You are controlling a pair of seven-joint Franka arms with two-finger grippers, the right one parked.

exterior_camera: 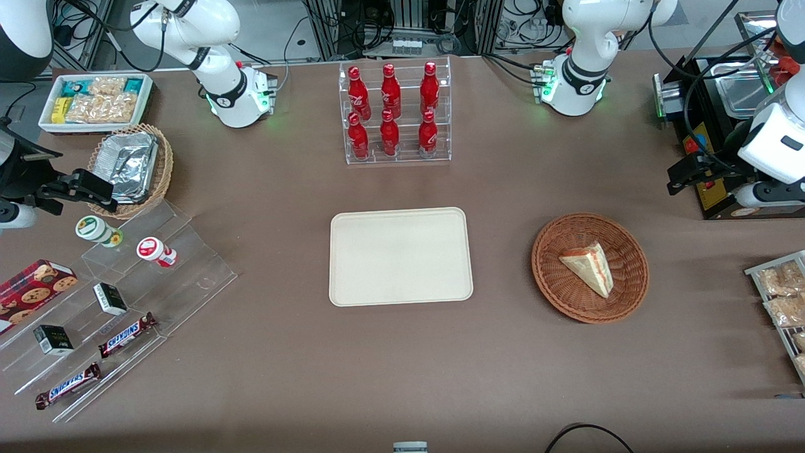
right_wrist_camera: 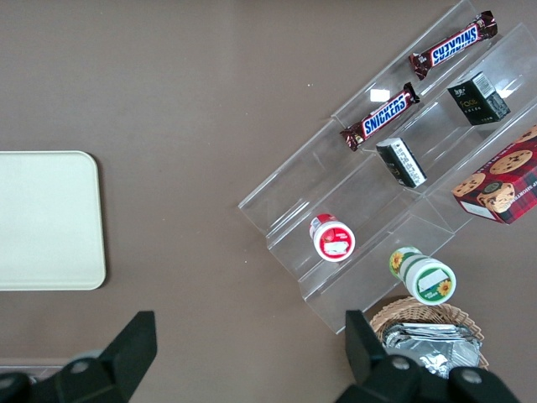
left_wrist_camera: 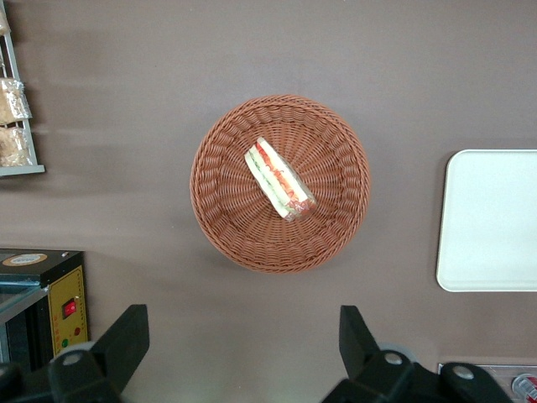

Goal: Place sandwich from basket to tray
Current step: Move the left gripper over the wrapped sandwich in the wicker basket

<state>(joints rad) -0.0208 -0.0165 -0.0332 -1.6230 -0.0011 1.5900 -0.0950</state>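
Note:
The sandwich [exterior_camera: 588, 267] [left_wrist_camera: 279, 179], a white bread wedge with red and green filling, lies in the reddish-brown wicker basket [exterior_camera: 547, 277] [left_wrist_camera: 218, 218]. The cream tray [exterior_camera: 400, 257] [left_wrist_camera: 491, 220] [right_wrist_camera: 46, 220] sits bare at the table's middle, beside the basket toward the parked arm's end. My gripper [exterior_camera: 682, 175] [left_wrist_camera: 243, 323] hangs well above the table, farther from the front camera than the basket and toward the working arm's end. It is open, with only bare tabletop between its black fingers [left_wrist_camera: 126, 336], and it touches nothing.
A black appliance [exterior_camera: 710, 126] [left_wrist_camera: 50, 294] stands close by the gripper. A wire rack of snack packets [exterior_camera: 780, 296] lies at the working arm's table edge. A clear rack of red bottles [exterior_camera: 396, 113] stands farther back than the tray. Acrylic steps with snacks [exterior_camera: 126, 283] lie toward the parked arm's end.

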